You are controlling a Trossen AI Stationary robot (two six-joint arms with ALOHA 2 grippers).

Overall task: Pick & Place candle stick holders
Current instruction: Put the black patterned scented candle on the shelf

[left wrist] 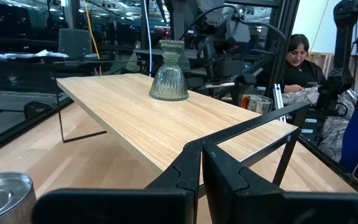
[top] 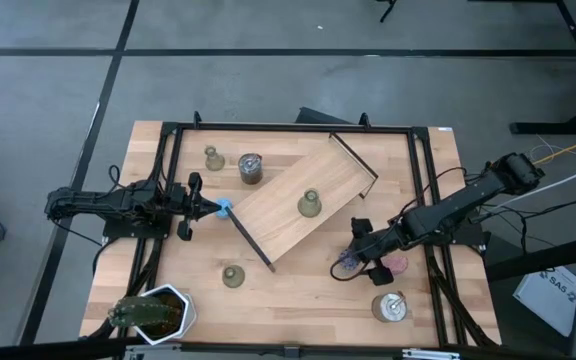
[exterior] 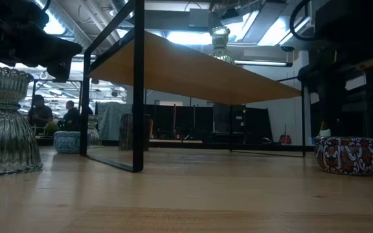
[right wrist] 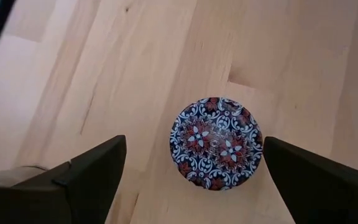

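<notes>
Left gripper (top: 218, 208) closed, empty; right gripper (right wrist: 194, 165) spread wide above a patterned puck (right wrist: 216, 142), holding nothing.

3 candle stick holders: 1 on the raised shelf (top: 268, 215), ahead of the left fingers (left wrist: 166, 71); 2 on the table (top: 214, 158) (top: 233, 276), well apart from both grippers.

Probably rigid, ribbed, slippery, maybe glass; best pinched at the narrow neck.

Ribbing clear only from left wrist and low views; layout only from above.

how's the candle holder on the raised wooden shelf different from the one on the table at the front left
The ribbed bell-shaped glass candle holder on the shelf stands raised on the slanted wooden shelf; the candle holder on the table sits lower, on the wooden tabletop beside the shelf's black leg. The first lies nearer the table's middle, the second nearer its front edge. Both stand upright, olive-tinted from above, ungripped.
</notes>
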